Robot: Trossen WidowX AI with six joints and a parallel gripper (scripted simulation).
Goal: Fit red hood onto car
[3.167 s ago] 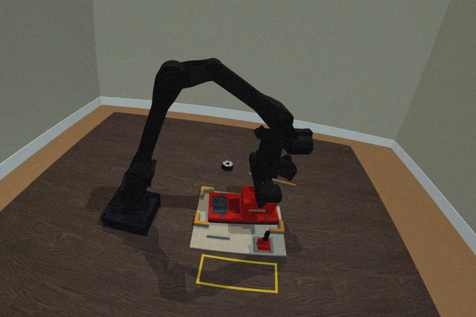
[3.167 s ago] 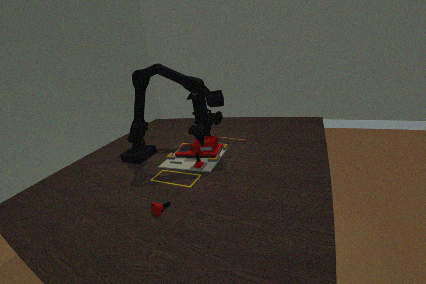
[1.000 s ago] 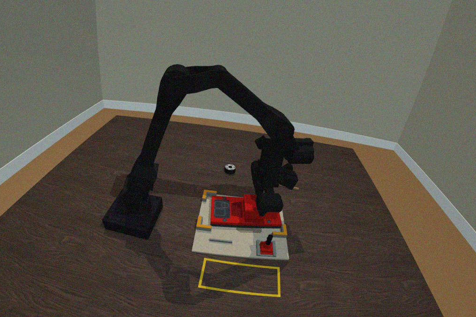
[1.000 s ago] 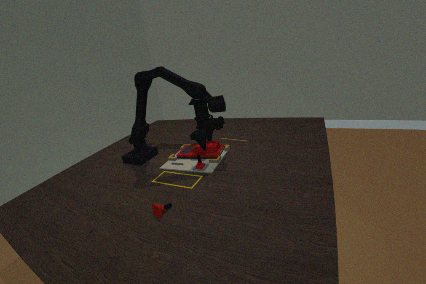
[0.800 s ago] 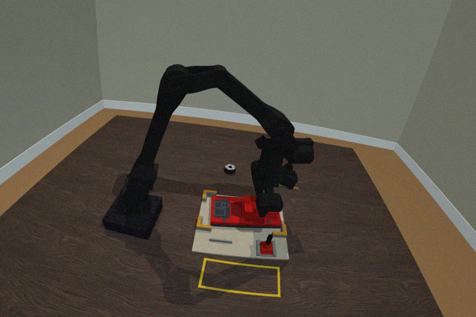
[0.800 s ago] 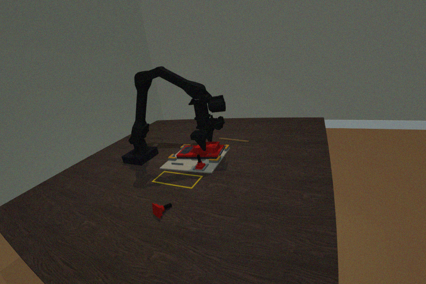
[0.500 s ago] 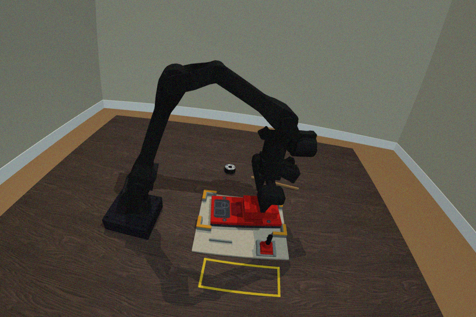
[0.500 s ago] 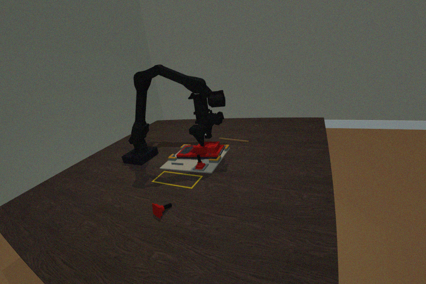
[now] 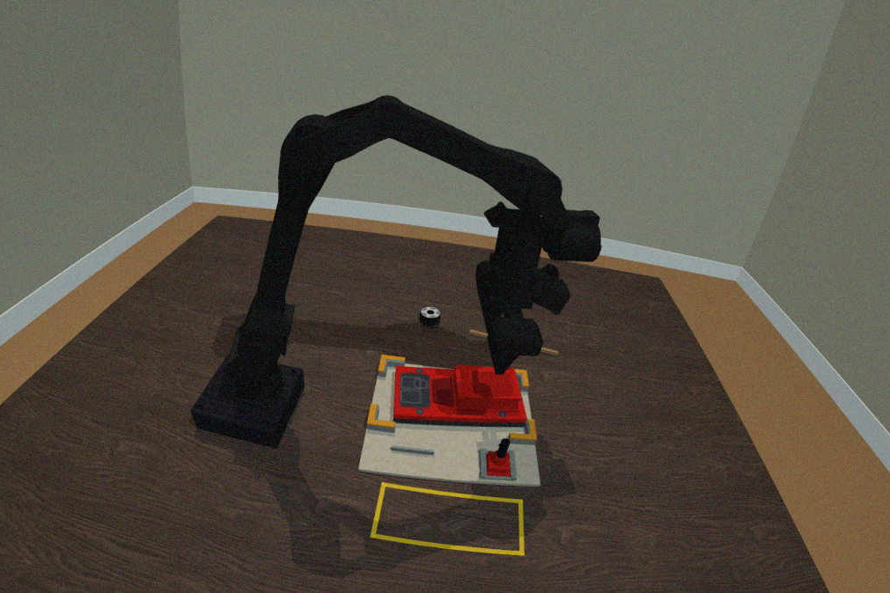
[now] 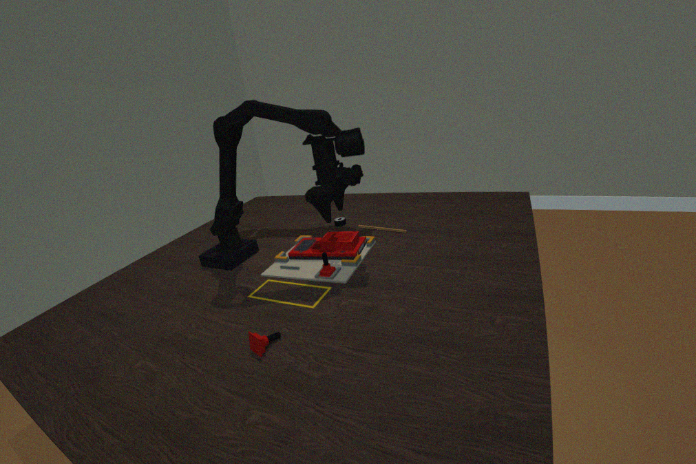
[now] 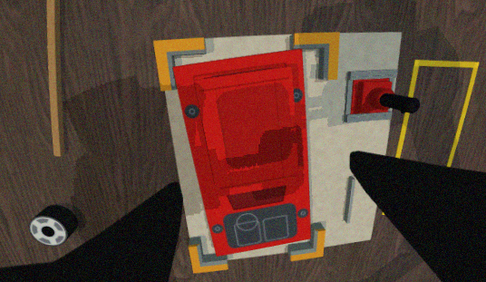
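You have the hood, a red shell with a broad flat roof [image 9: 488,390] [image 10: 340,239] [image 11: 254,122], on the flat red car chassis [image 9: 407,413] [image 10: 299,252] [image 11: 218,242], within the orange-and-grey corner brackets of the pale rectangular board [image 9: 452,454] [image 10: 304,273] [image 11: 340,141]. Your wrist view shows its roof from above, with thin panel lines and irregular dark shadows. Its sloping face, with a darker patch, points toward the dark grey panel on the chassis, at the end of the board nearest the arm's base. The hood's long axis runs lengthwise with the chassis, roughly along the bracketed side of the board. It looks level to you in the exterior view, but you cannot tell whether every peg sits in its hole.

Your black gripper [image 9: 503,357] [image 10: 334,215] [image 11: 267,175] is above the board, its jaws wide apart with nothing between them, clear of the hood.

On the board, beside the chassis, you see a red block with a black post [image 9: 498,464] [image 10: 326,270] [image 11: 369,96] in a grey frame. A yellow rectangular outline [image 9: 447,545] [image 10: 281,301] [image 11: 446,63] lies beyond that side of the board; a black wheel with a pale hub [image 9: 430,316] [image 10: 339,221] [image 11: 53,226] and a thin tan stick [image 9: 479,333] [image 10: 382,228] [image 11: 53,68] lie beyond the opposite side.
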